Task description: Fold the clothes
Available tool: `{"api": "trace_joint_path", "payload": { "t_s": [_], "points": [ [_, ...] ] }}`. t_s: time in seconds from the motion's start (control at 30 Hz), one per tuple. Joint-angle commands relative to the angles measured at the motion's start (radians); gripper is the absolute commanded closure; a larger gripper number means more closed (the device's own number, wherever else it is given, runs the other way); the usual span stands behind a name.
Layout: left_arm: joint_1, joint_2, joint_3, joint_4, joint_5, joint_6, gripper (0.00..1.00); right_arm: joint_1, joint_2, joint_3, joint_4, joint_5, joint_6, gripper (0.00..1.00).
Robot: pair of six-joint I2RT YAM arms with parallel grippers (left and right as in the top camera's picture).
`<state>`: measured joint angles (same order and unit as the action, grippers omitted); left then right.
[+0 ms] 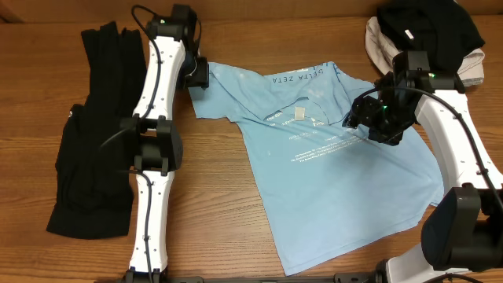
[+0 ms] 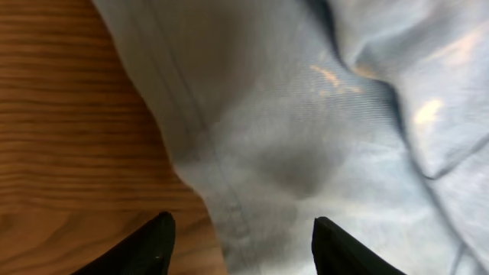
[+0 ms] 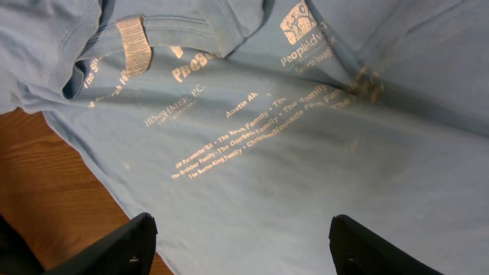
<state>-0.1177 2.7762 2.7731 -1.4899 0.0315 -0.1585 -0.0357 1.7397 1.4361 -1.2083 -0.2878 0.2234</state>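
One light blue T-shirt (image 1: 338,181) lies spread across the middle of the worktop (image 1: 228,204), neck toward the far edge, its white lettering (image 3: 252,134) and neck label (image 1: 299,112) facing up. The lower body is fairly flat; the part around the collar is rumpled, with cloth lapped over itself.

At the shirt's left sleeve corner sits the left end effector (image 2: 243,248), its fingers apart with the stitched edge (image 2: 195,130) running between them. I cannot tell whether either finger presses the cloth yet. The right end effector (image 3: 241,244) hangs over the printed chest near the other shoulder, fingers wide apart, holding nothing.

The step in hand looks like taking hold of both upper corners. To do it well, the left should pinch the seam itself, not loose cloth beside it, and catch one layer only. The right would likely do better further out at the sleeve than on the chest. Both should then lift evenly so the creases by the collar pull out before any fold.

Black garments (image 1: 86,157) lie well apart on the left, and a heap of dark and pale clothes (image 1: 428,31) sits at the far right corner.
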Motion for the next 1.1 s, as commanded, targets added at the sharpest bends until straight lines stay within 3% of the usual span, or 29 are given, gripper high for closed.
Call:
{"api": "trace_joint_path", "payload": {
  "t_s": [0.0,0.5,0.6,0.63,0.8,1.07],
  "points": [
    [0.000,0.018,-0.010,0.010,0.021,-0.014,0.43,0.004,-0.027,0.024,0.006,0.006,-0.012,0.24],
    [0.000,0.018,-0.126,0.067,0.017,-0.026,0.51,0.004,-0.027,0.024,0.013,0.006,-0.012,0.23],
    [0.000,0.018,-0.134,0.069,0.017,-0.026,0.63,0.004,-0.027,0.024,0.011,0.006,-0.012,0.23],
    [0.000,0.018,-0.134,0.070,0.017,-0.026,0.72,0.004,-0.027,0.024,0.008,0.006,-0.012,0.24],
    [0.000,0.018,-0.134,0.070,-0.002,-0.025,0.95,0.006,-0.027,0.023,-0.014,0.006,-0.012,0.24],
    [0.021,0.014,-0.090,0.003,-0.098,-0.023,0.96,0.072,-0.027,-0.001,-0.037,0.006,-0.015,0.27]
  ]
}}
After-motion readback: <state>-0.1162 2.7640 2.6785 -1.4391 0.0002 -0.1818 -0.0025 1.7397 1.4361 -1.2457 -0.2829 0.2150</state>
